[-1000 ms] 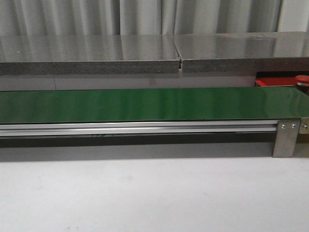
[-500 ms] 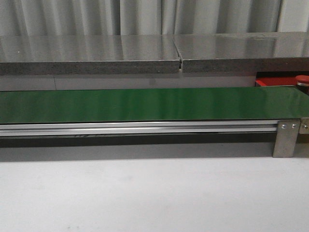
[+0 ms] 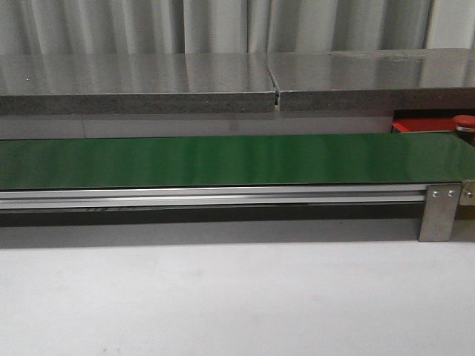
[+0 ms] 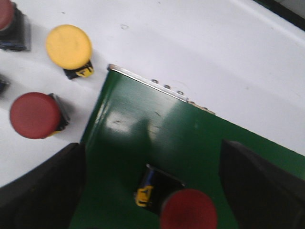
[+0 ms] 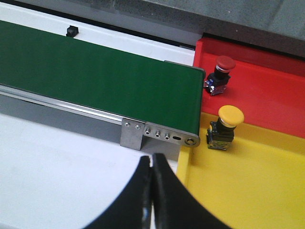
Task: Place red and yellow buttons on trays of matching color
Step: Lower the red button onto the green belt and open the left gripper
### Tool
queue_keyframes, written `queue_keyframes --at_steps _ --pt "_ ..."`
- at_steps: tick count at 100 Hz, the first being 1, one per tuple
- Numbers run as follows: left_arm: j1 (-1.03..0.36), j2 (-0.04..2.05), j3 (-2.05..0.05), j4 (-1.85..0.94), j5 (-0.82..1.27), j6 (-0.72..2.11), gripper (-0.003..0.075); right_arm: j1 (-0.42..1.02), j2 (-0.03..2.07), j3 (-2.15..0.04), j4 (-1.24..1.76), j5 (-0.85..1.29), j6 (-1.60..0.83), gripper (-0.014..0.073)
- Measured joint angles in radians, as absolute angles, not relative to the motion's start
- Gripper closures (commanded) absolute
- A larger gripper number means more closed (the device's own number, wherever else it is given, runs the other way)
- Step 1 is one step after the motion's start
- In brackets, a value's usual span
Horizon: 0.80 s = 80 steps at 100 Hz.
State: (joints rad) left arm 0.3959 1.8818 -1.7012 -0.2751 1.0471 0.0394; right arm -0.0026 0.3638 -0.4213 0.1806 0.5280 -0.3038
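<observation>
done: red button on red tray, yellow button on yellow tray, beyond pinched-together right claw | left: red button on belt between spread left claw; more buttons beside

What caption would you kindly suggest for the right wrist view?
Shut right gripper above the belt end; red button on red tray, yellow button on yellow tray.

No readable text, labels or numbers anywhere.
</observation>
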Motion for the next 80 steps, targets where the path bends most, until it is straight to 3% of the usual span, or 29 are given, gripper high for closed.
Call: queue_keyframes --at_steps 40,80 --pt "0.443 2.078 -1.904 -0.138 1.063 -0.014 0.0173 -0.003 0.364 -0.421 0.181 0.528 -0.304 0.0661" --pt "0.447 2.269 -2.055 -0.171 1.058 -0.038 0.0173 -0.003 0.364 -0.421 0.181 0.528 -0.304 0.0661"
